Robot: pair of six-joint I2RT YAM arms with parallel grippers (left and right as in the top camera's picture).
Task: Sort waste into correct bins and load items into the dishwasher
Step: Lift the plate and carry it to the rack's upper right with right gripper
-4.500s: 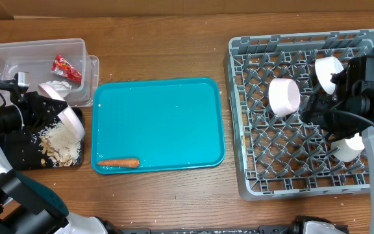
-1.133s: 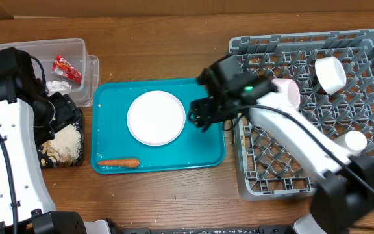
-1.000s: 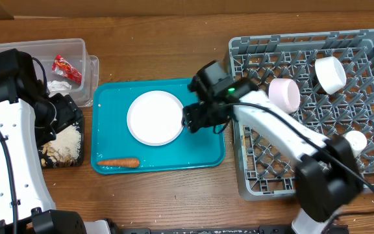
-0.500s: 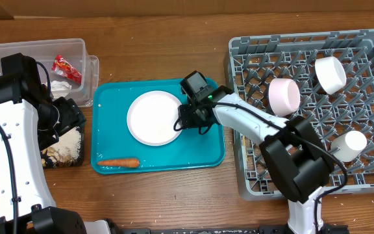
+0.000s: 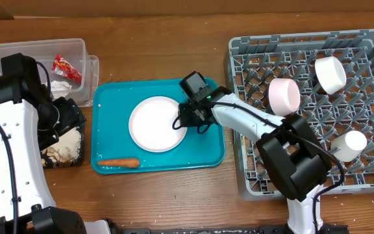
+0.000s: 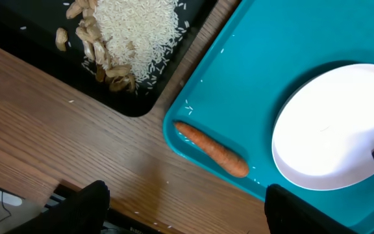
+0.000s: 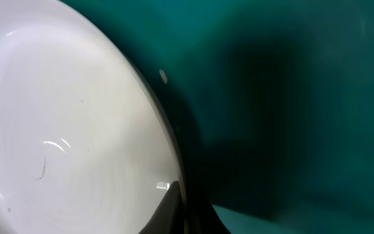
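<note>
R jaws: I'm holding them at right rim of plate (image 5: 156, 123), lying on teal tray (image 5: 109, 97); clenched or not, can't tell. L jaws: I'm hanging them spread wide, empty, near black tray (image 6: 18, 39) w/ rice-peanut scraps (image 6: 119, 32). Carrot (image 5: 120, 162) lying at teal tray's front edge. Red wrapper (image 5: 65, 67) in clear tub (image 5: 18, 55) on desk (image 5: 174, 39), print unreadable.

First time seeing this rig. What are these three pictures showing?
Two robot arms at a table, each with a two-finger gripper. The wide picture is from overhead; the close ones come from a camera on each wrist. On the teal tray lie a white plate and a carrot. Left of it: clear tub, black tray with food scraps. Right of it: a grey dish rack. The left gripper is open, empty; the right gripper is at the plate's rim, grip unclear.
</note>
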